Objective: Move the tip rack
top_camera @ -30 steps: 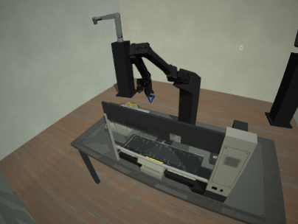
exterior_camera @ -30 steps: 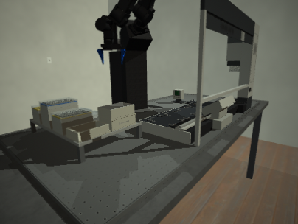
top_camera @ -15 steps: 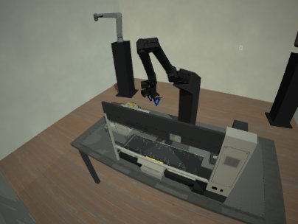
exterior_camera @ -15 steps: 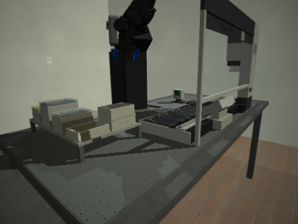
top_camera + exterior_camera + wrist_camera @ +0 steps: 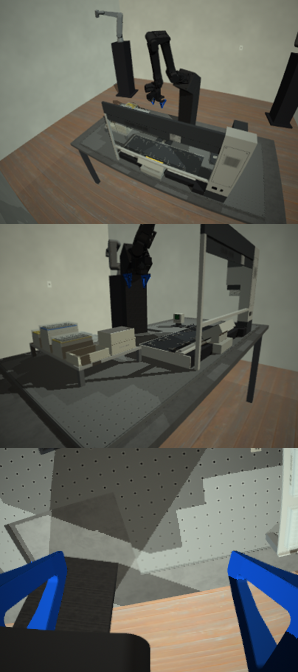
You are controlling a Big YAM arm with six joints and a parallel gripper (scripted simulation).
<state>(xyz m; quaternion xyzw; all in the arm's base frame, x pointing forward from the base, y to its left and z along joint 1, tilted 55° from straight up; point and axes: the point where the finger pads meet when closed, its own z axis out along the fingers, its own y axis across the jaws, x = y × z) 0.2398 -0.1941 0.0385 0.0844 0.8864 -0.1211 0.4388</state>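
My gripper (image 5: 137, 281) is open and empty, with its blue fingers wide apart, high above the table behind the deck; it also shows in the top view (image 5: 157, 101) and in the wrist view (image 5: 147, 604). The labware shelf (image 5: 82, 351) stands at the left end of the table. On it are a covered tip rack with a blue band (image 5: 59, 329), a covered tip rack with a yellow band (image 5: 71, 342), an open tray-like item (image 5: 88, 356) and two stacked pale blocks (image 5: 116, 340). The dark deck (image 5: 177, 338) lies inside the white frame.
The white gantry frame with its upright post (image 5: 200, 298) and dark top beam (image 5: 162, 123) surrounds the deck. The arm's black pedestal (image 5: 189, 96) stands behind the table. A small green-faced box (image 5: 180, 317) sits on the table at the back. A grey cabinet (image 5: 234, 158) closes the deck's right end.
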